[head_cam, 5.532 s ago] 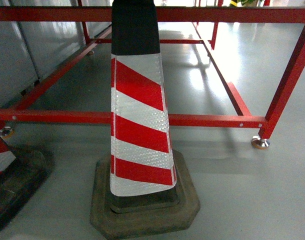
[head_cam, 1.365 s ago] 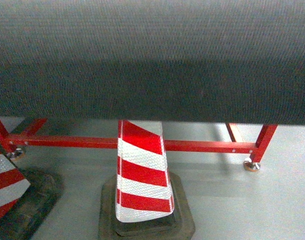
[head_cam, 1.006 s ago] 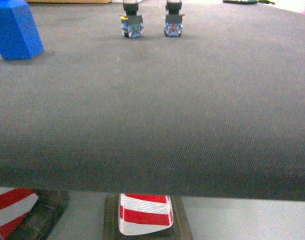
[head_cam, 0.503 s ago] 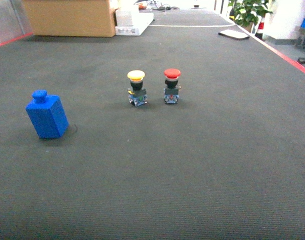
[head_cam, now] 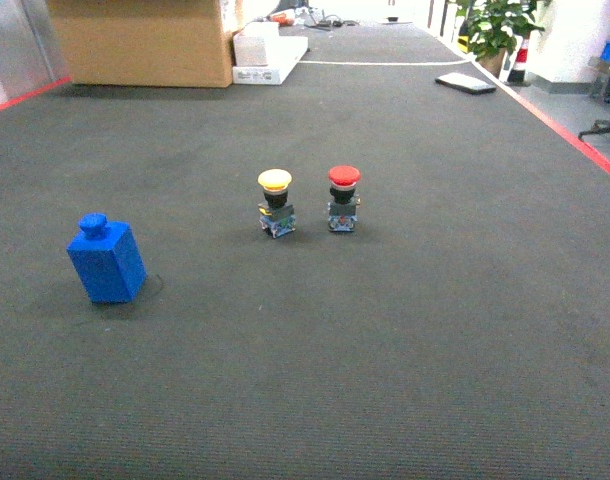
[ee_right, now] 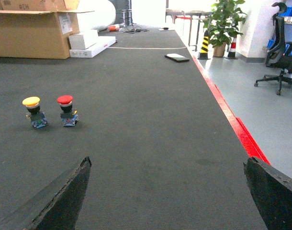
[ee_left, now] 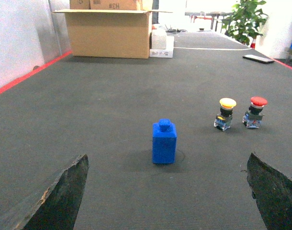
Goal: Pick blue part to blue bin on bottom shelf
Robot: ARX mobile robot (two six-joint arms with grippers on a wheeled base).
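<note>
Showing at the bottom corners of the left wrist view, the dark fingers of the left gripper stand far apart, so its jaws are open with nothing between them. The right gripper looks the same: its jaws are open wide, with one finger at each side and only bare counter in between.

Ahead of the left gripper, the blue part stands upright on the dark counter, with a little knob on top. In the head view the blue part sits on the left side, well apart from the two buttons.

A yellow button and a red button stand side by side near the middle. Far back on the counter sit a big cardboard box and a flat white box. A green plant stands beyond the counter's red edge.
</note>
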